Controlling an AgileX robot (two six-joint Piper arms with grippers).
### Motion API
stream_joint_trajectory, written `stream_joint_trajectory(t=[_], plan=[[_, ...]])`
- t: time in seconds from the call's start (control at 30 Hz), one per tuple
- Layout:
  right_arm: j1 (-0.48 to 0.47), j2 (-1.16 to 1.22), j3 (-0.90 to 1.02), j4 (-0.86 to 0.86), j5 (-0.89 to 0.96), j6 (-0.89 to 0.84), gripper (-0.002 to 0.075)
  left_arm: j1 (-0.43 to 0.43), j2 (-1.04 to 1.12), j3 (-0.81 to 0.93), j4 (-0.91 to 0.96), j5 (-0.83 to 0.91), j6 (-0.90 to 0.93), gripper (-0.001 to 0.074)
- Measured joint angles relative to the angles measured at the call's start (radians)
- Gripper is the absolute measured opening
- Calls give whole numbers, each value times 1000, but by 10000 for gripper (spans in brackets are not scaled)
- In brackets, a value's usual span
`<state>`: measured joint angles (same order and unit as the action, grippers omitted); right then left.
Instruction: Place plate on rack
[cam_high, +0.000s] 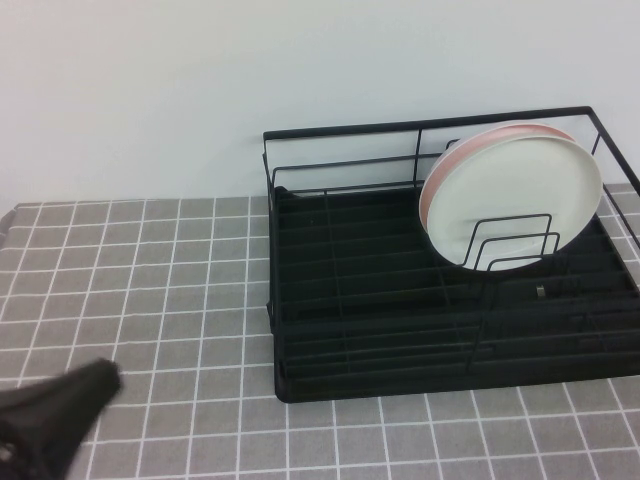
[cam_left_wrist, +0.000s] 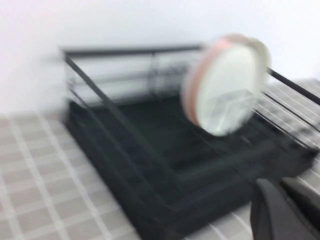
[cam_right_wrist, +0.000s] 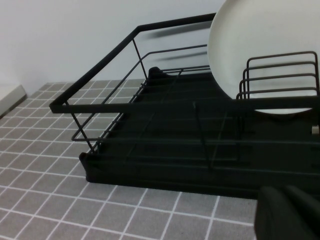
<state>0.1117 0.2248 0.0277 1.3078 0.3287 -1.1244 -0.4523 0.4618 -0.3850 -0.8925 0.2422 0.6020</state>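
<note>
The white plate stands upright in the rack, leaning on a pink plate. The left claw sits high over the bench; the right claw is near the rack's front. Both are shut on nothing.

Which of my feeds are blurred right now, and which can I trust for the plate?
Left wrist view: smeared throughout, the plate and rack soft-edged, the left tool a dark blur. High view: sharp, evenly lit, the plate upright between the rack's dividers, no glare. Right wrist view: crisp on the rack wires, the right tool dark at the edge.
</note>
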Motion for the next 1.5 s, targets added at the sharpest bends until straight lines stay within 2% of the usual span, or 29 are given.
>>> stream_joint_trajectory(t=[0.2, 0.4, 0.63, 0.77, 1.07, 1.3, 1.5], plan=[[0, 0, 0, 0, 0, 0, -3, 0, -94, 103, 149, -230, -15, -2], [0, 0, 0, 0, 0, 0, -3, 6, -227, 238, 278, -288, -15, -2], [0, 0, 0, 0, 0, 2, -3, 154, -330, 367, 379, -309, -165, -2], [0, 0, 0, 0, 0, 2, -3, 257, -397, 387, 494, -234, -347, -2], [0, 0, 0, 0, 0, 2, -3, 467, -473, 387, 696, 89, -587, -2], [0, 0, 0, 0, 0, 2, -3, 481, -473, 387, 766, 77, -602, -2], [0, 0, 0, 0, 0, 2, -3, 481, -473, 387, 755, 77, -602, -2]])
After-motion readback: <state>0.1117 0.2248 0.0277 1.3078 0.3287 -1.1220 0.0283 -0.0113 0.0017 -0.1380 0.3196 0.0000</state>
